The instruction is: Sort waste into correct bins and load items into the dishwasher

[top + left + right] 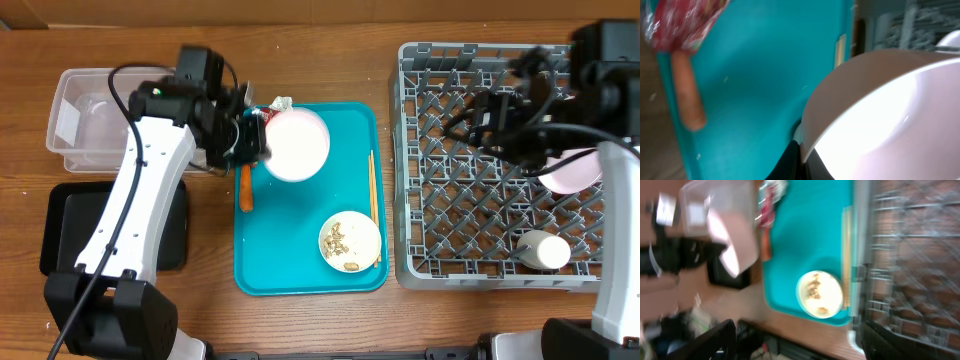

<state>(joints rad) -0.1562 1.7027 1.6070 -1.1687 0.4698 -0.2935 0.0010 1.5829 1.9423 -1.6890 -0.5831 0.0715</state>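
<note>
Your L pincer is clamped on the white bowl at its rim; looks glossy, slippery, stiff, breakable, so grip firm.

L arm: white, extended fwd from near edge, wrist bent right. L tool clamped on bowl rim. R arm: wrist turned left. R tool fingers spread wide.

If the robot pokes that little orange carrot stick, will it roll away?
Probably a bit: the carrot stick looks round and straight, so a sideways nudge should roll it. It lies along the left rim of the teal tray, which might catch it. It looks stiff, so it shouldn't flop when lifted.
</note>
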